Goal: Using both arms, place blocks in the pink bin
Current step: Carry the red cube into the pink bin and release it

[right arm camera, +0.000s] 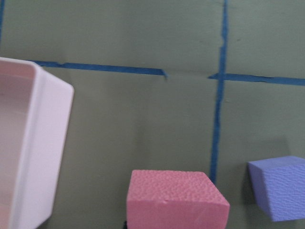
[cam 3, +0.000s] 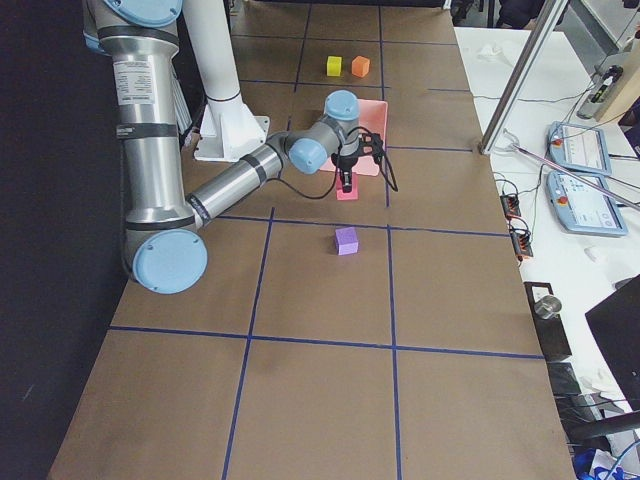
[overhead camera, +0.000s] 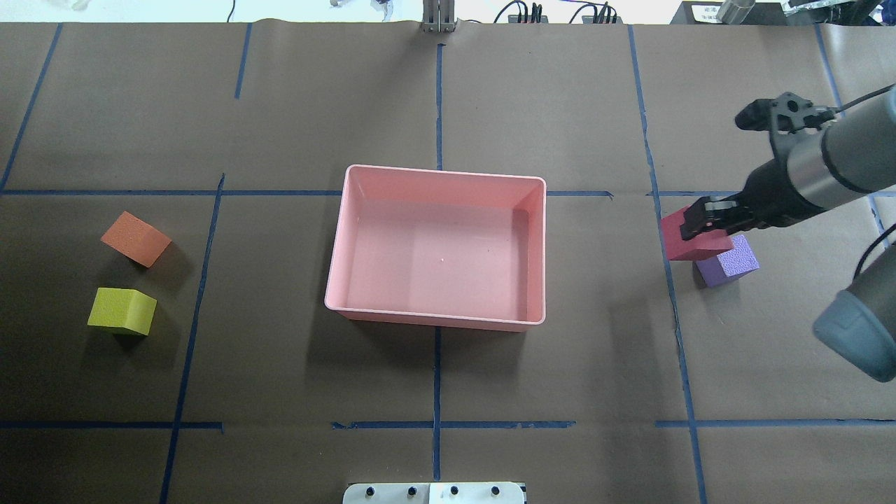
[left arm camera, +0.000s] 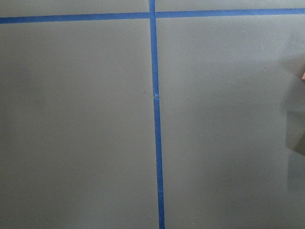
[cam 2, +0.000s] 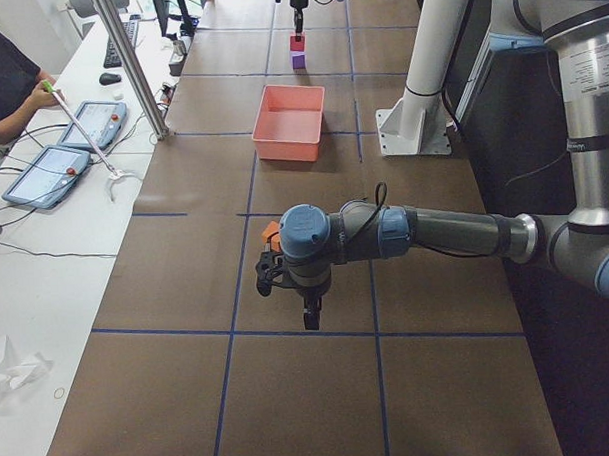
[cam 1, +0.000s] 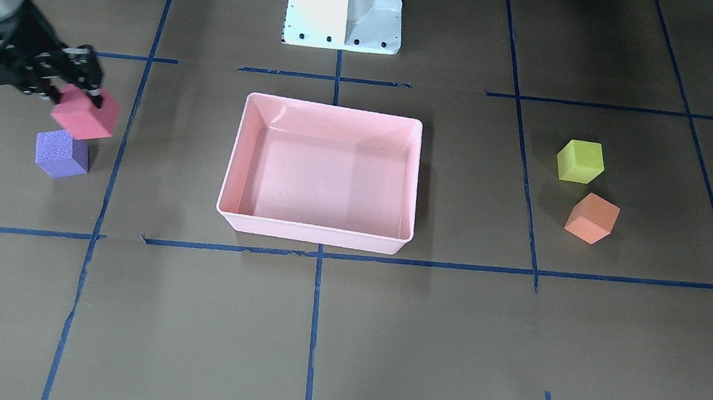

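Right arm grips the red-pink block; left arm hangs near the orange one.

In the overhead view the right arm (overhead camera: 819, 168) reaches in from 3 o'clock, and the right gripper (overhead camera: 689, 225) is clamped on the red-pink block (overhead camera: 677, 243), held tilted just above the purple block (overhead camera: 728, 262), at 3 o'clock from the pink bin (overhead camera: 441, 259). The orange block (overhead camera: 136, 239) and yellow-green block (overhead camera: 122, 311) lie at 9 o'clock of the bin, well apart from it. The left arm (cam 2: 445, 233) shows only in the left side view, stretched level with the left gripper (cam 2: 309, 313) pointing down; whether it is open I cannot tell. The right wrist view cuts off its fingers and most of the bin; the left wrist view shows mainly blue tape (left arm camera: 155, 119).
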You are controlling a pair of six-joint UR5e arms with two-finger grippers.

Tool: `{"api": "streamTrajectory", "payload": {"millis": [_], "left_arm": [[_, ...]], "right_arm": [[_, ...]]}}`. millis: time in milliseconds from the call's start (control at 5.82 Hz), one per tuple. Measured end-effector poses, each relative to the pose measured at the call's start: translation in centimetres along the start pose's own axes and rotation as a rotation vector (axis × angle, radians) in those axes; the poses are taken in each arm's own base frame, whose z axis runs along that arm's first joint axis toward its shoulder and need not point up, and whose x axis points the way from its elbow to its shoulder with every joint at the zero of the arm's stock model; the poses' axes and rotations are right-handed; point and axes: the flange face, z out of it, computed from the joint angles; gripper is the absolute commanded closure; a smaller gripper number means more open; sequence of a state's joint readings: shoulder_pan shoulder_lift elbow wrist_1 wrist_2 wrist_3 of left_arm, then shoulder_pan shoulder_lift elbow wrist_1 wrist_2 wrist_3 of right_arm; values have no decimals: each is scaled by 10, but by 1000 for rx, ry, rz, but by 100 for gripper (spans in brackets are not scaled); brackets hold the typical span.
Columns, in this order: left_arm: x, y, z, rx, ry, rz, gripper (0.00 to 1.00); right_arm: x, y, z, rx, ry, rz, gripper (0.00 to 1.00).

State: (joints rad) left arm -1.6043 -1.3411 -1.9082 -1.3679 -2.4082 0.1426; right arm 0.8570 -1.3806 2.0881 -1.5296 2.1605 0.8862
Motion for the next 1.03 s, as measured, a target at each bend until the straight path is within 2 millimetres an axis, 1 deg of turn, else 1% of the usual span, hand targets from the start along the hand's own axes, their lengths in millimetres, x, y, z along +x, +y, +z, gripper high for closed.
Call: {"api": "streamTrajectory", "payload": {"millis": [172, 344, 515, 687, 859, 1031], "left_arm": [[-1, 0, 1, -3, 0, -2, 0], [-2, 0, 3, -6, 1, -5, 0], [-4, 1, 4, -9, 1, -8, 0], [-4, 0, 4, -10, 1, -9, 0], [-3, 0, 6, -13, 2, -8, 0], [-2, -1, 7, -17, 2, -5, 0]], "right_arm": [[-70, -1, 2, -11, 15, 32, 100], [-126, 4, 8, -9, 7, 147, 100], [-161, 14, 19, -2, 9, 260, 100], [-190, 20, 38, 12, 24, 292, 100], [-215, 16, 59, 19, 44, 291, 100], [-231, 14, 80, 21, 65, 285, 100]]}}
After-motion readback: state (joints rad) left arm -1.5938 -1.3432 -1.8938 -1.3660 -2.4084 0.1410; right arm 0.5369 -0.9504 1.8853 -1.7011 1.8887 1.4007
